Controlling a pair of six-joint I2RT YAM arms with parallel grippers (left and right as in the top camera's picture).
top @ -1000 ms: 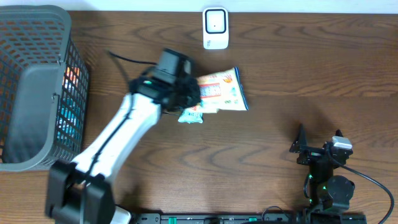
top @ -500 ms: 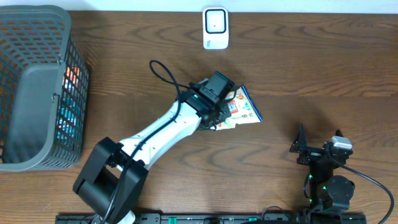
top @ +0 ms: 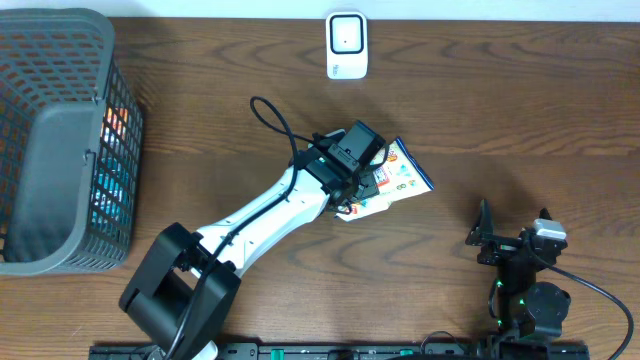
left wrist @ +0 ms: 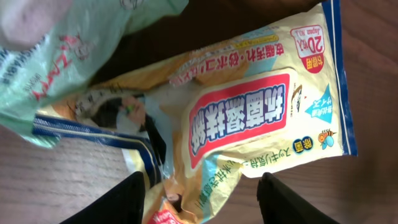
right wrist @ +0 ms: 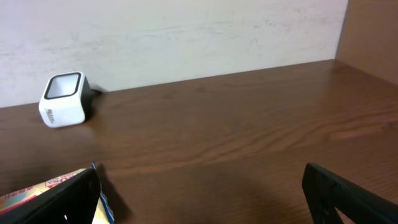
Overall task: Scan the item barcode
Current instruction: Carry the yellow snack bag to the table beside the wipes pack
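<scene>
A yellow wet-wipe packet (top: 402, 180) with a red label and blue edge lies flat near the table's middle. The left wrist view shows its printed face (left wrist: 249, 118) up close, and a mint-green packet (left wrist: 62, 56) overlaps it at the upper left. My left gripper (top: 366, 178) hovers over the yellow packet's near end. Its jaws stand apart (left wrist: 205, 202), with the packet's crumpled edge loose between them and a gap on the right side. The white scanner (top: 347, 45) stands at the table's far edge. My right gripper (top: 513, 228) rests open and empty at the front right.
A grey mesh basket (top: 60, 140) with more packets inside fills the left end of the table. The left arm's black cable (top: 275, 115) loops over the wood behind the wrist. In the right wrist view the scanner (right wrist: 62, 99) sits by the back wall, and the packet's corner (right wrist: 43, 186) shows at lower left.
The left arm has swung right and slightly forward, carrying the packets away from under the scanner. Its jaws were shut on them and now stand apart. The right arm has not moved.
</scene>
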